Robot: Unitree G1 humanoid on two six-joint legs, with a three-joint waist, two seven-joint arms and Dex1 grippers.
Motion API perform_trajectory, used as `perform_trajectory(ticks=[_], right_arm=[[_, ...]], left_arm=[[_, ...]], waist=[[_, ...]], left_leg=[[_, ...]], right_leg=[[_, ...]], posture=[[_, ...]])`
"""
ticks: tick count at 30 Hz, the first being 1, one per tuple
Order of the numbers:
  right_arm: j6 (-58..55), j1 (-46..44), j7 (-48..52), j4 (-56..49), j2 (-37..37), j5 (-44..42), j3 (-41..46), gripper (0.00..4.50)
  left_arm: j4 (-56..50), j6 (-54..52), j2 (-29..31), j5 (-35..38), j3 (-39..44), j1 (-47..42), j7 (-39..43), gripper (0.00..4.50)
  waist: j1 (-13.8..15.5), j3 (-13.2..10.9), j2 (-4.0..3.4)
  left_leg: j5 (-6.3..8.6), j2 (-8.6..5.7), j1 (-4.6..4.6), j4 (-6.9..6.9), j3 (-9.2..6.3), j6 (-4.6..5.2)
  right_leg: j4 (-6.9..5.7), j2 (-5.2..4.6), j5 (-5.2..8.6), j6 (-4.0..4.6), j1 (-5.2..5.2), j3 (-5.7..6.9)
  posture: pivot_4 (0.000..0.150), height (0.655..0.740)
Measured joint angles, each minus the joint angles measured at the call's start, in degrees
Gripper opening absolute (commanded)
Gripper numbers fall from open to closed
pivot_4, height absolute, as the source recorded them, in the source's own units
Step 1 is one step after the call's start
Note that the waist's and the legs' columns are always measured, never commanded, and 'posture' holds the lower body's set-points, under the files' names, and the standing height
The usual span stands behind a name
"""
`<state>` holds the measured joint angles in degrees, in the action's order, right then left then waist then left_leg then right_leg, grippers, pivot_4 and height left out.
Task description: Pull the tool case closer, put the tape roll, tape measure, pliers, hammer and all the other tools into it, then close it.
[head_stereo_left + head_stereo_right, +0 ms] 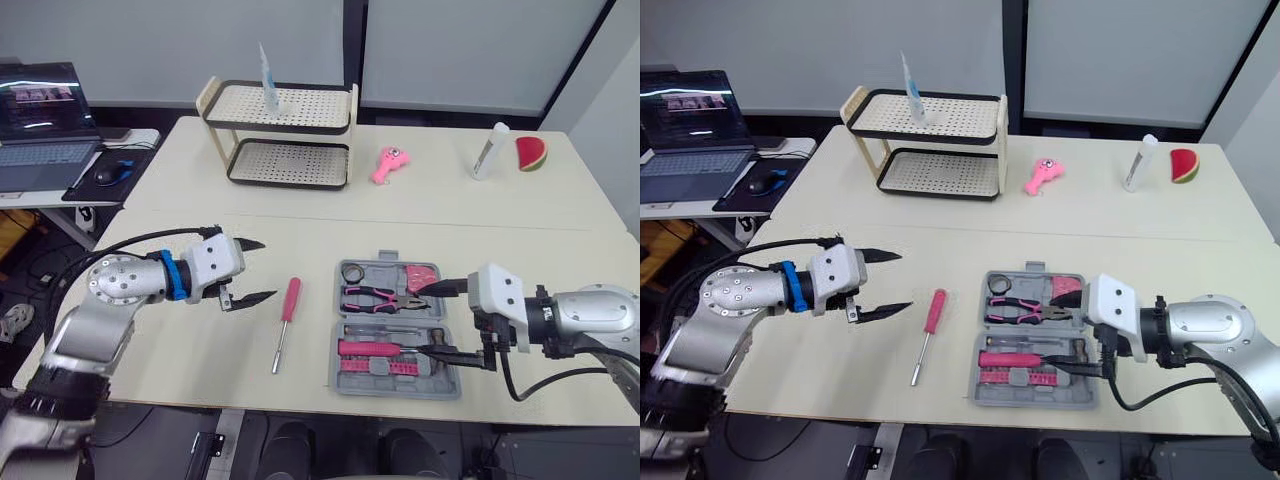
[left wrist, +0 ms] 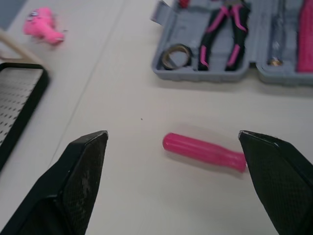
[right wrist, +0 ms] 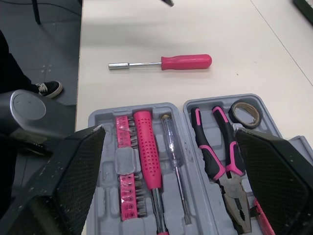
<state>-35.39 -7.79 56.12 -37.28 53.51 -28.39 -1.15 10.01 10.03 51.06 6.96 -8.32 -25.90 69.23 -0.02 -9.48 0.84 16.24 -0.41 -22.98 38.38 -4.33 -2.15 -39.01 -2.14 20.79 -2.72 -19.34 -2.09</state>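
The left hand (image 1: 264,269) hovers over the worktop (image 1: 190,340) with its two black fingers spread wide and nothing between them. Just ahead of its fingertips, on the side toward the right hand, a pink-handled screwdriver (image 1: 284,328) lies flat on the worktop. It is apart from both fingers, and its handle end is nearer the upper finger than its metal shaft is.

The right hand (image 1: 424,319) is also wide open and empty. Its fingertips reach in over the near edge of the open grey tool case (image 1: 370,318), one finger above each half. They do not touch the case.

Ahead of the right hand's upper finger, the far half of the case holds a pink tape measure (image 1: 422,277), pink-and-black pliers (image 1: 380,297) and a tape roll (image 1: 353,272). The roll is the farthest of these from that hand. Ahead of the lower finger lie a pink-handled tool (image 3: 147,155), a clear-handled screwdriver (image 3: 174,149) and a pink bit strip (image 3: 126,183). The case lid is open.
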Motion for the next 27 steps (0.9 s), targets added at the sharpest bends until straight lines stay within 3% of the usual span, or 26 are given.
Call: perform_trajectory(ticks=[2,5,11,18,27], right_arm=[[-1.7,0.1,-1.3,-1.4,-0.7,-0.4,-0.7,4.5],[-3.6,-0.2,-2.6,-2.6,-1.4,-1.3,-0.8,4.5],[-7.6,-0.9,-5.0,-4.6,-2.4,-3.5,-1.2,4.5],[-9.0,0.2,-6.4,-6.3,-2.3,-4.4,-1.1,4.5],[-8.9,2.9,-6.5,-7.5,-2.1,-4.4,-0.3,4.5]], left_arm=[[11.1,13.7,-0.3,-4.2,-4.6,-8.4,6.3,4.46],[23.6,30.8,-2.6,-9.5,-9.3,-17.8,9.6,4.46],[45.7,58.3,-9.2,-25.9,-20.7,-32.4,6.4,4.46],[55.6,68.1,-15.1,-50.2,-32.0,-43.4,-15.4,4.46],[56.9,64.7,-21.7,-81.7,-53.8,-51.1,-57.1,4.46]], waist=[[0.0,0.0,0.0],[-0.1,0.0,0.01],[-0.4,-0.1,0.12],[-0.5,-0.2,0.4],[-0.2,-0.4,0.7]], left_leg=[[0.0,-0.02,-0.01,0.03,0.01,0.0],[0.0,-0.05,-0.01,0.04,0.05,0.01],[0.0,-0.05,-0.04,0.05,0.02,0.01],[0.0,-0.06,-0.07,0.07,0.02,0.02],[-0.01,-0.1,-0.06,0.09,0.02,0.01]], right_leg=[[-0.02,0.01,0.0,0.0,0.0,0.03],[-0.01,-0.01,0.0,-0.01,-0.01,0.0],[-0.05,0.04,0.0,-0.01,-0.04,0.02],[-0.06,0.05,0.0,-0.03,-0.06,0.03],[-0.11,0.01,-0.01,-0.05,-0.03,0.01]], posture=[[0.15,0.729],[0.15,0.729],[0.15,0.729],[0.15,0.729],[0.15,0.729]])
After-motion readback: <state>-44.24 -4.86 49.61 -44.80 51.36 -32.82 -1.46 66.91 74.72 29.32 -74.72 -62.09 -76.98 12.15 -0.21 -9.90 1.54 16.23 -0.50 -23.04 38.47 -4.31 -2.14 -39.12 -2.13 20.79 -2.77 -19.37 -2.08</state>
